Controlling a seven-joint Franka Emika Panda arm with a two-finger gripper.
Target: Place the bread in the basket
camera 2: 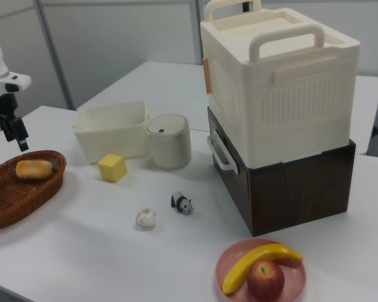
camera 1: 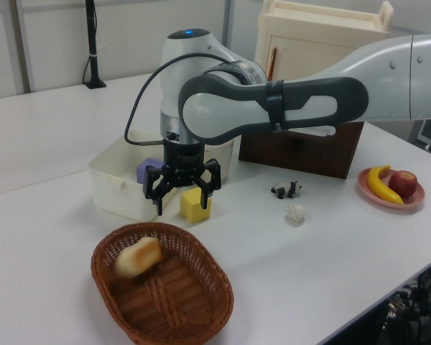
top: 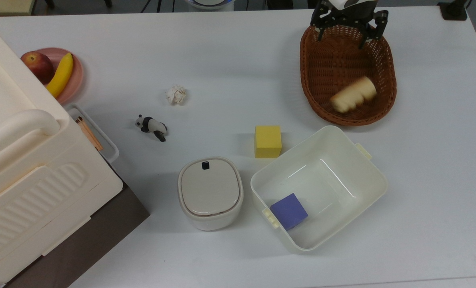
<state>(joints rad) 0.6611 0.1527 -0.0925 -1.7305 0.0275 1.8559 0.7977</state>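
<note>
The bread (top: 353, 94) lies on its side inside the brown wicker basket (top: 307, 80), towards the end nearer the white tub, and looks blurred. It also shows in the basket in the left view, bread (camera 1: 137, 256) and basket (camera 1: 217, 289), and in the right view, bread (camera 2: 33, 168) and basket (camera 2: 12, 202). My gripper (top: 347, 30) hangs open over the basket's far end with nothing between its fingers. In the left view the gripper (camera 1: 184, 194) stands above the basket's far rim, in front of the yellow cube. The gripper (camera 2: 14, 135) is at the right view's left edge.
A yellow cube (top: 268, 141) and a white tub (top: 376, 176) holding a purple cube (top: 289, 211) sit near the basket. A lidded white container (top: 210, 192), toy panda (top: 152, 125), paper ball (top: 176, 95), fruit plate (top: 77, 76) and a cream box (top: 22, 168) lie towards the top view's left.
</note>
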